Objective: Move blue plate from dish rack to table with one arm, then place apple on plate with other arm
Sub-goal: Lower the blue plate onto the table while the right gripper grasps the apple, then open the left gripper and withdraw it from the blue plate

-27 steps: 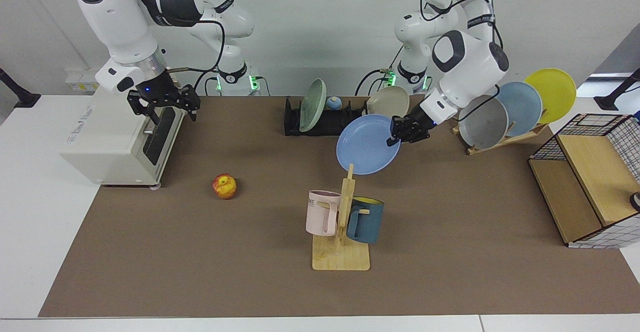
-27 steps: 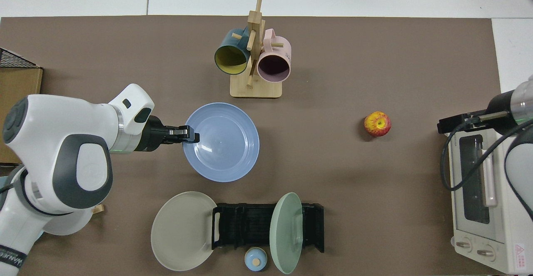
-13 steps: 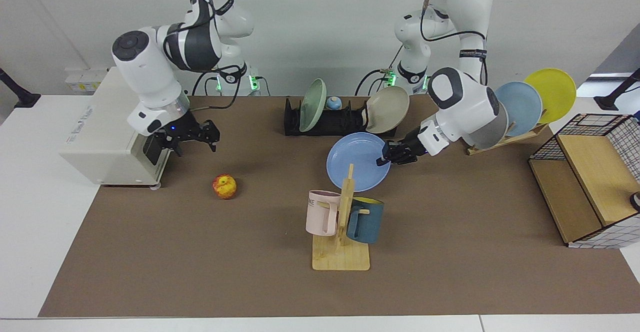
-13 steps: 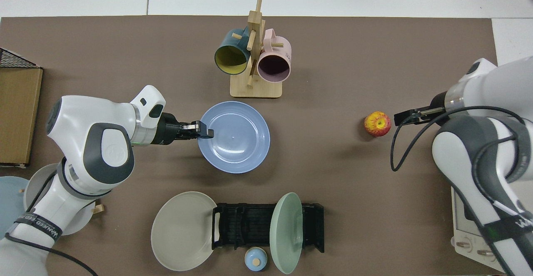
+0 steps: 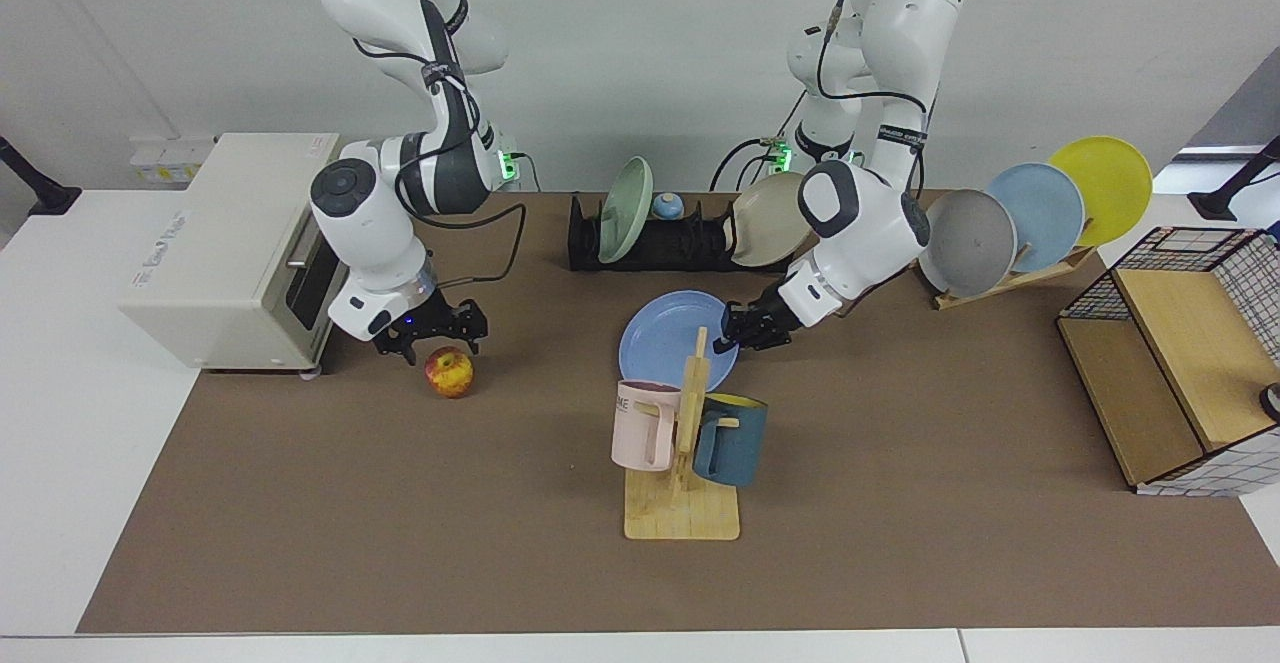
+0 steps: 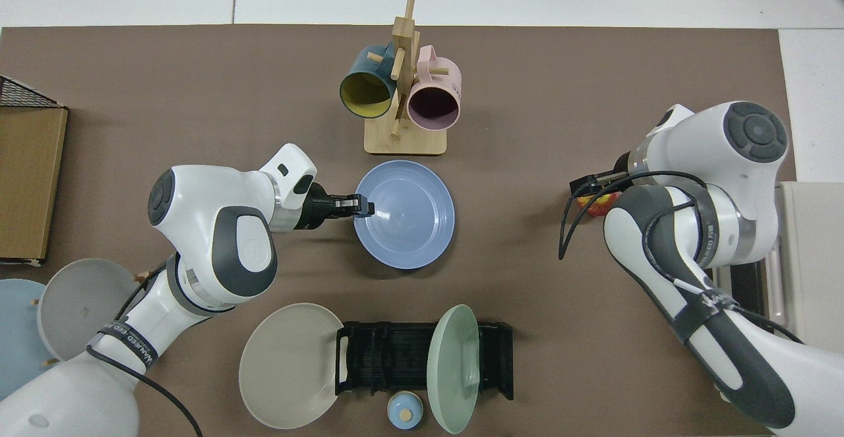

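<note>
The blue plate (image 5: 668, 335) (image 6: 409, 216) lies nearly flat, low over the table's brown mat (image 5: 400, 523), just behind the mug stand; whether it touches the mat does not show. My left gripper (image 5: 735, 335) (image 6: 366, 207) is shut on the plate's rim, on the side toward the wooden plate rack. The apple (image 5: 449, 372) sits on the mat in front of the toaster oven. My right gripper (image 5: 438, 331) (image 6: 584, 190) hangs open just above and behind it. In the top view the right arm hides most of the apple (image 6: 597, 206). The dish rack (image 5: 660, 243) (image 6: 395, 358) stands at the back.
A wooden mug stand (image 5: 685, 443) with a pink and a dark teal mug is close in front of the plate. A green plate (image 5: 625, 208) stands in the dish rack; a beige plate (image 5: 775, 218) leans at its end. Toaster oven (image 5: 230, 253), slanted plate rack (image 5: 1010, 273), wire box (image 5: 1180, 343).
The left arm has carried the blue plate down and toward the mug stand, levelling it. The right arm has swung down from the toaster oven to just over the apple.
</note>
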`<state>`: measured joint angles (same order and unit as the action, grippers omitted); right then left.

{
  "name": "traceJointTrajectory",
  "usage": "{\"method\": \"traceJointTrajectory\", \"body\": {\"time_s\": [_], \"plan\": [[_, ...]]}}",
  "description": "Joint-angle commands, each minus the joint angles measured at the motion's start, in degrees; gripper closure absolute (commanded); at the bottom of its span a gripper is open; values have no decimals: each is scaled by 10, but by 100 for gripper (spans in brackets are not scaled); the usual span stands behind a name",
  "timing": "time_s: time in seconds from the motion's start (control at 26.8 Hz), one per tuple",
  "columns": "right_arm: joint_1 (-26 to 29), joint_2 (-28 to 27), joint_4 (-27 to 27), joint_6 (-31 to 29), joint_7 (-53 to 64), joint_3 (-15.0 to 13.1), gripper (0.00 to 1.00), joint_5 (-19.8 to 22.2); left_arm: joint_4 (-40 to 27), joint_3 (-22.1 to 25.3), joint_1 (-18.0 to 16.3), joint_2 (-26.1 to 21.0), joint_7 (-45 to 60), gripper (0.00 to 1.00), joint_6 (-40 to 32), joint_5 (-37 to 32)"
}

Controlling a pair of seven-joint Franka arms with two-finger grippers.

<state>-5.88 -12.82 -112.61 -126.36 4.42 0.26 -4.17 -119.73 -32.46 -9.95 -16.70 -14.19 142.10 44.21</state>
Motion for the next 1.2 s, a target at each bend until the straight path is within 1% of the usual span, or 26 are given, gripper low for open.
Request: {"method": "traceJointTrajectory", "body": {"time_s": [0.0, 0.15, 0.22, 0.26, 0.34, 0.45, 0.56, 0.6, 0.67, 0.75, 0.82, 0.9, 0.97, 1.08, 1.16], "plan": [[3, -6, -2, -14, -6, -1, 0, -5, -2, 5, 14, 6, -1, 47, 12, 5], [5, -9, -5, -21, 3, -1, 0, 2, -2, 6, 13, 15, 4, 23, 11, -3], [5, -11, -9, -21, 18, -1, 0, 2, 0, 7, 13, 20, 24, 4, 12, -18], [5, -12, -9, -22, 22, -1, 0, 2, 0, 7, 12, 23, 34, 1, 11, -28], [4, -13, -16, -31, 20, -1, 0, 2, 1, 8, 10, 35, 63, 1, 9, -52], [4, -18, -39, -81, 24, -1, 0, 2, 4, 9, 5, 57, 101, 1, 1, -99], [6, -20, -46, -89, 25, -2, 0, 1, 7, 12, -1, 91, 128, 1, -31, -145], [9, -21, -46, -90, 27, -2, 0, 1, 11, 13, -6, 104, 135, 1, -52, -163], [17, -24, -46, -93, 27, -1, 0, 2, 27, 19, -16, 134, 154, 1, -117, -210], [18, -27, -46, -93, 29, -1, 0, 2, 48, 20, -25, 169, 178, 0, -198, -263], [19, -27, -46, -93, 30, -1, 0, 2, 79, 19, -38, 191, 188, 0, -282, -310], [19, -27, -46, -93, 29, -1, 0, 1, 110, 19, -41, 196, 189, 0, -349, -331], [19, -28, -46, -98, 29, -1, 0, 1, 139, 20, -43, 198, 189, 0, -399, -341], [17, -28, -60, -115, 24, 0, 0, 0, 177, 26, -50, 201, 188, 0, -457, -351], [16, -27, -61, -115, 25, 0, 0, 0, 196, 30, -52, 207, 184, 0, -480, -362]]}}
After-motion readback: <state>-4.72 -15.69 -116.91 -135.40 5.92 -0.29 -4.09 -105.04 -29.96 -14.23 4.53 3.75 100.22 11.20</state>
